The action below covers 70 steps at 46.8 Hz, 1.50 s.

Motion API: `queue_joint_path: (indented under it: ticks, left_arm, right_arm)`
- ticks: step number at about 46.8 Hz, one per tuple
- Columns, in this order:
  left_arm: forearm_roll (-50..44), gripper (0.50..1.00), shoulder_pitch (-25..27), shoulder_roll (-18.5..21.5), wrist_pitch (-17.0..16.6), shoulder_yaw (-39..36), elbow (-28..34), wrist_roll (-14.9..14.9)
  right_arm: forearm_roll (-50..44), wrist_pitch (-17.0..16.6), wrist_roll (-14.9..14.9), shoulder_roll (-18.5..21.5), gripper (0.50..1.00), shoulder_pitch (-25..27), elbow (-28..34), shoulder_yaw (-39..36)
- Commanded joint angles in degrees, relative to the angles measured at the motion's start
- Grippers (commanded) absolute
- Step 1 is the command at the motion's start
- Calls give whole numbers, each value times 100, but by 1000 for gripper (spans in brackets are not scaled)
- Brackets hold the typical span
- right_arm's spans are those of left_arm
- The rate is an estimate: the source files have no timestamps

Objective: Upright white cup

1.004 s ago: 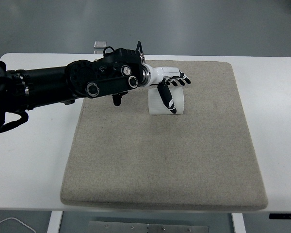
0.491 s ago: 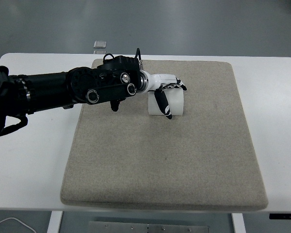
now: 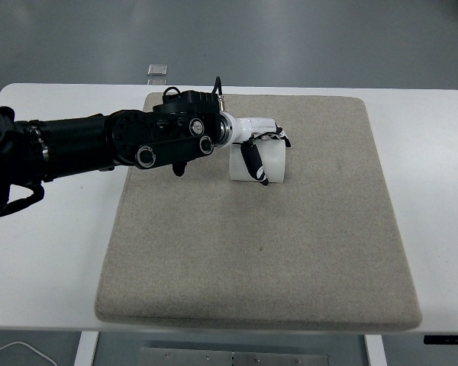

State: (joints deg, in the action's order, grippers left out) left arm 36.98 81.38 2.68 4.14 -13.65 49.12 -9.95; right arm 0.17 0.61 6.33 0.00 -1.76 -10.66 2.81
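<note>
Head view — left hand [image 3: 258,149] clasps white cup [image 3: 269,164] on mat [image 3: 290,252].

White cup [image 3: 269,164]: plain, smooth-sided, on the beige mat [image 3: 290,252], far half, slightly left of centre. Upper part hidden by the left hand [image 3: 258,145] wrapped over it; orientation cannot be told for certain.
</note>
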Motion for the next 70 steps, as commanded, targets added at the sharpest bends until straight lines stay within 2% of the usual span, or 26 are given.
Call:
queue_joint_path:
  ticks: [1,3,12,17,34,53,65,70]
  left_arm:
    - [2,538,0,13,-1,20,10,11]
    - [11,500,0,14,-1,20,1,19]
    - [-15,500,9,49,8,143,-34,55]
    - [-24,500,-8,163,52,520,-130,134]
    - [-103,500,-641,918,508,2058,-183,749]
    - [-103,500,-1467,1797,1273,3438,-175,2128]
    - [-103,500,-2187,1991,1554,4352,-183,2910]
    - [-112,500,-2443,1991,1651,4634,-227,3139]
  right_arm:
    - [1,0,0,0,930,0,2,0]
    - [0,0,0,0,930,0,2,0]
    - [1,0,0,0,930,0,2,0]
    - [-8,0,0,0,930,0,2,0]
    - [1,0,0,0,930,0,2,0]
    - [-8,0,0,0,930,0,-6,0]
    - [1,0,0,0,930,0,-6,0]
    - [1,0,0,0,930,0,2,0]
